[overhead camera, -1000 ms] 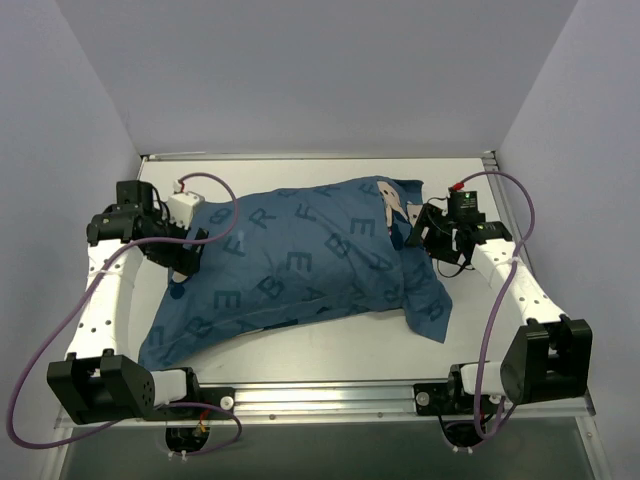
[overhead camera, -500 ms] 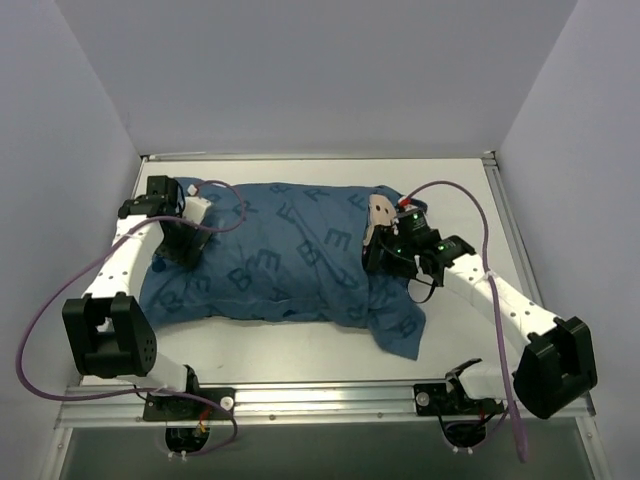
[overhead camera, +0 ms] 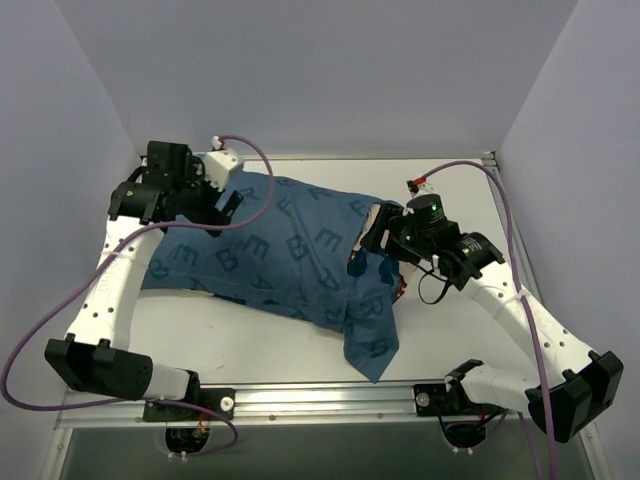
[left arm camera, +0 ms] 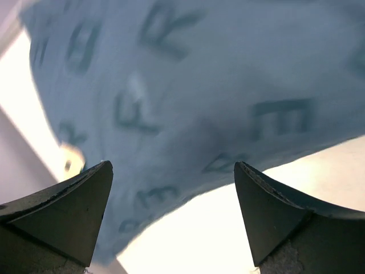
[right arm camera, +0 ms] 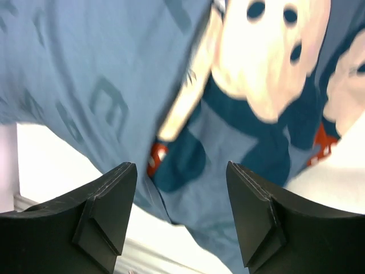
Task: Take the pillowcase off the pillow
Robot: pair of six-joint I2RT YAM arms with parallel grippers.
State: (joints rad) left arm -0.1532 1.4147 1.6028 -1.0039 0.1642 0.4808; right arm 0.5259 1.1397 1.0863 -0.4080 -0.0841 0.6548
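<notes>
A thin blue fabric pillowcase (overhead camera: 290, 250), printed with darker letters and a cartoon mouse, lies across the flat white tabletop (overhead camera: 270, 350). It runs from near the far-left corner toward the middle of the right side, and one loose end trails toward the near edge. The plump white pillow is not visible anywhere; I judge it is wholly inside the cover.

My left gripper (left arm camera: 172, 168) hovers at the cover's far-left end, its fingers (left arm camera: 63, 211) spread wide with nothing between them. My right gripper (right arm camera: 181, 168) is over the mouse print near the right end, its fingers (right arm camera: 108, 211) only partly open and holding nothing. Both wrist views are blurred.

I see three risks. Closing on the stuffed bulge would pinch pillow and cover together, so a pull would drag the whole bundle instead of stripping it. I cannot tell which end is open, and pulling at the closed end would achieve nothing. The bundle also lies close to the far-left corner and could jam there.
</notes>
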